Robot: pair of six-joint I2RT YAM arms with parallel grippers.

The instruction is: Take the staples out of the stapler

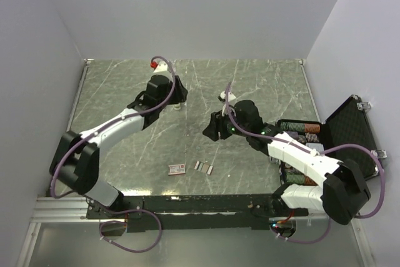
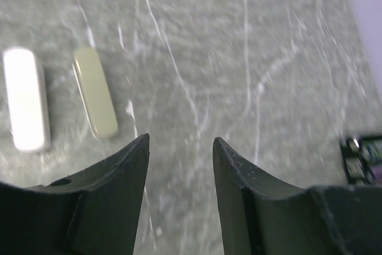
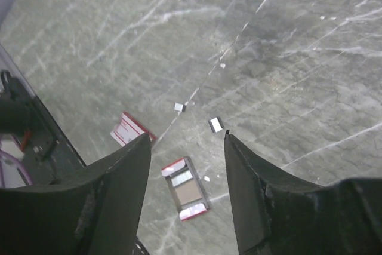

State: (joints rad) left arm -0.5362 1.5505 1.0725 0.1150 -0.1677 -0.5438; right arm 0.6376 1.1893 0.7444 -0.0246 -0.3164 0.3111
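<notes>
The staples (image 1: pixel 210 168) are seen lying loose on the table (image 1: pixel 112 85) near its front edge, just beside the red-and-white box (image 1: pixel 177 168), while the left gripper (image 2: pixel 179 143) and the right gripper (image 3: pixel 186 138) are each held partly open with nothing between the jaws. The strips are judged very light, stiff, thin and slippery, and easily snapped apart, so they are best pinched gently across their narrow width, low against the table.

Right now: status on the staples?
Left end effector open, empty; right end effector same. Staples loose on table beside red-and-white box. Right gripper hovering near them.
</notes>
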